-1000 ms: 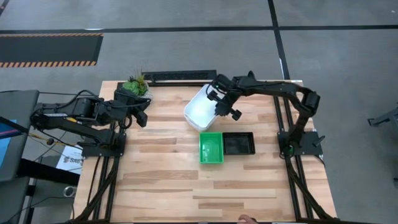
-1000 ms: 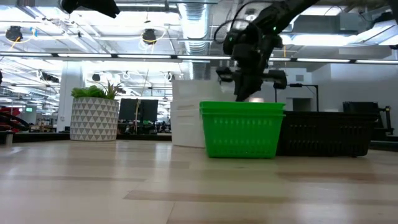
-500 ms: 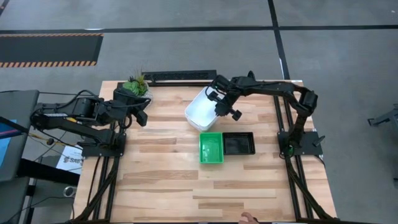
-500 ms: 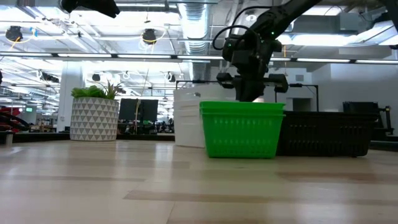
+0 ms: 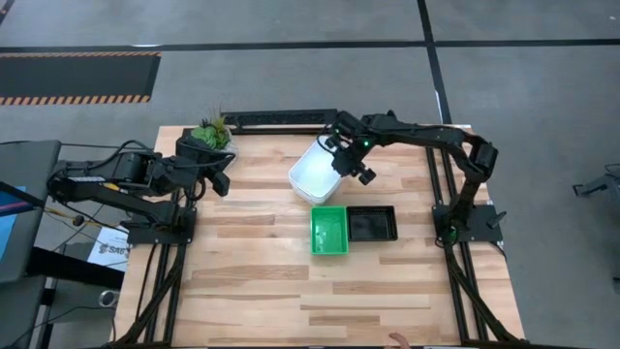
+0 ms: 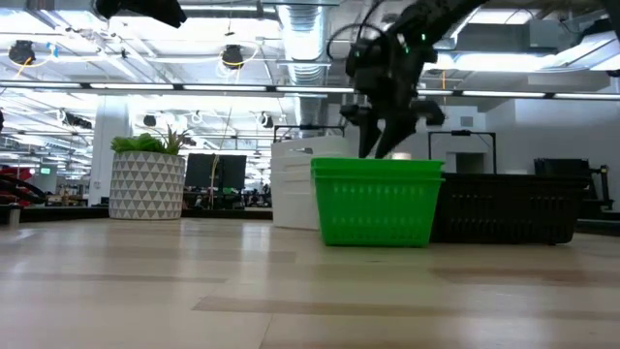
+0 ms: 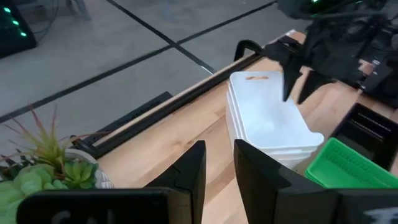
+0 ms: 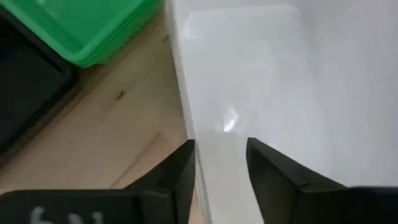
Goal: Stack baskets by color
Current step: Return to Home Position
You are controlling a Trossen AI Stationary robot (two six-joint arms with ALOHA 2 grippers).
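A stack of white baskets rests level on the table's far middle. A green stack and black baskets stand side by side just nearer, bottoms on the wood. My right gripper hovers open, pointing steeply down, over the white stack's right wall. One finger stands outside that wall and one inside; I see no touch. My left gripper hangs slightly open and empty above the table's left side, near the plant.
A potted plant stands at the far left corner. A black bar runs along the far edge. Bare wood fills the near half. A person's hand shows at the near edge.
My right gripper has opened and let go of the white basket, rolling its wrist a little. The basket, held higher and tilted a second ago, has dropped onto the white stack and lies level.
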